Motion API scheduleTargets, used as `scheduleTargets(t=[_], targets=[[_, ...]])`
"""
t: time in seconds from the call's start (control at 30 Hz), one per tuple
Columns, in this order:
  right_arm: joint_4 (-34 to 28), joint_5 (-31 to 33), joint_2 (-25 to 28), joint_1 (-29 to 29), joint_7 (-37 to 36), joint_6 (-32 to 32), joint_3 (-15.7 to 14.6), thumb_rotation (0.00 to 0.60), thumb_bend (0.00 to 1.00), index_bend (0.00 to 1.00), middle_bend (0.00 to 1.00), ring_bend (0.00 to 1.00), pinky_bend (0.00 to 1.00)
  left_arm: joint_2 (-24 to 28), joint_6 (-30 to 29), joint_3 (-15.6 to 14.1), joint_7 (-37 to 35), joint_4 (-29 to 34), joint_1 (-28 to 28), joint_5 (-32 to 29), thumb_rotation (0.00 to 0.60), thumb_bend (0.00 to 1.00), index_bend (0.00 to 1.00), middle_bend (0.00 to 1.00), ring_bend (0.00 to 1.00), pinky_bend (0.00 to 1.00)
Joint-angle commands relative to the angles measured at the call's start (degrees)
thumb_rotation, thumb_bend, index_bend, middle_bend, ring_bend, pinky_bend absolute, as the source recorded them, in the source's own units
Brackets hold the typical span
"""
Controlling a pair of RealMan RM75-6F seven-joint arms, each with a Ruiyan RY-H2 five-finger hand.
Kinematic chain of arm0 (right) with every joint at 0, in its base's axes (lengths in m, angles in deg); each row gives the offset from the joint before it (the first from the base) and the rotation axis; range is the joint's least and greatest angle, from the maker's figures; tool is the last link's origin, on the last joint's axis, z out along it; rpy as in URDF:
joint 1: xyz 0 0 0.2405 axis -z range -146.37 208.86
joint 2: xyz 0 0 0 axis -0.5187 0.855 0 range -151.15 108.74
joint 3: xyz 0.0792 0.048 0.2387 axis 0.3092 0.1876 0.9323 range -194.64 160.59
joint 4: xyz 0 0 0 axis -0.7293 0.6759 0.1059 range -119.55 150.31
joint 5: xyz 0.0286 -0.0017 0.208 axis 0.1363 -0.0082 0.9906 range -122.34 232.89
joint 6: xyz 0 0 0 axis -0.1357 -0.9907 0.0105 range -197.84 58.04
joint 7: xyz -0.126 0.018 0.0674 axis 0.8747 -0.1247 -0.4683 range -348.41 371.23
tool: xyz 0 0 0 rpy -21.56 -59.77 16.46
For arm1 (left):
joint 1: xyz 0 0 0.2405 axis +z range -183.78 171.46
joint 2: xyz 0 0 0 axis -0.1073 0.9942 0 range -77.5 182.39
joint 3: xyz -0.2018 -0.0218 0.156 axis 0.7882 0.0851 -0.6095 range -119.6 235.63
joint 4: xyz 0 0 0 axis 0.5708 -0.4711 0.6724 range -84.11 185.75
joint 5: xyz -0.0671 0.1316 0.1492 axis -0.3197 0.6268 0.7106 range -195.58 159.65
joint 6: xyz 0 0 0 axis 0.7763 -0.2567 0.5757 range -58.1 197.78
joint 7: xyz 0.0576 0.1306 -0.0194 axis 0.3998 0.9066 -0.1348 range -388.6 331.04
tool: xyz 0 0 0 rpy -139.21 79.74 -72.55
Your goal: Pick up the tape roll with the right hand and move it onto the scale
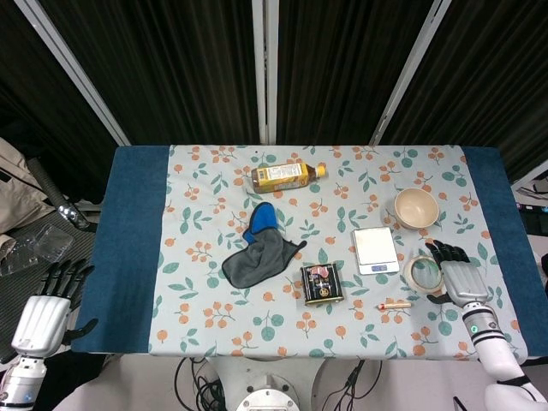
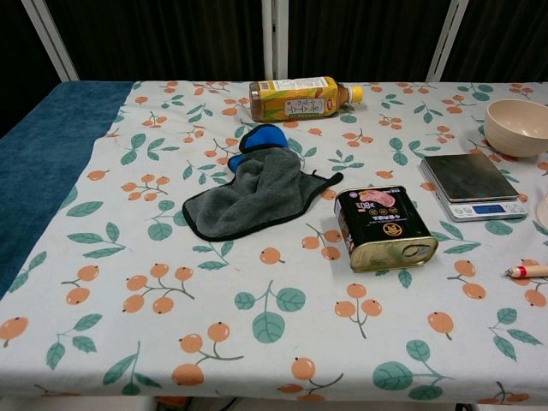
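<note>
Landmark: scale is sitting right of centre on the table.
Bowl: lying behind-right.
Tape roll: lying front-right.
Can: lying front-left.
Bottle: lying behind-left.

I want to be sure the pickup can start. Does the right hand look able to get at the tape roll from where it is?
Probably yes. The right hand is right beside the tape roll, fingers spread, with nothing between them.

Right hand hovers palm down with fingers spread; left hand hangs open at the desk's near-left corner.
</note>
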Motion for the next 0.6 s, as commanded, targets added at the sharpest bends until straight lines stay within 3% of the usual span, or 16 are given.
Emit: scheduleTargets(t=[0.03,0.23,0.6], targets=[[-0.23,0.11,0.00,-0.47,-0.12,0.44,-0.15,0.600,0.03,0.00,0.02,0.00,0.00,-0.05,0.09,0.05,-0.09,-0.11,-0.05,-0.11,0.600,0.12,0.13,0.05,0.00,0.03],[-0.86,0.39,0.02,-1.38,-1.33,1.92,-0.84,0.600,0.03,0.00,0.06,0.00,0.00,-0.14,0.37,-0.07,-0.12,-0.34,-0.05,-0.37,0.600,0.12,0.13,0.05,0.00,0.03],[-0.37,0.40,-0.63,-1.95,-1.51,0.60,-1.30,0.600,0.09,0.00,0.29,0.00,0.00,-0.12,0.06,-0.46,-0.19,-0.40,0.40,-0.36,0.600,0.12,0.13,0.05,0.00,0.03]])
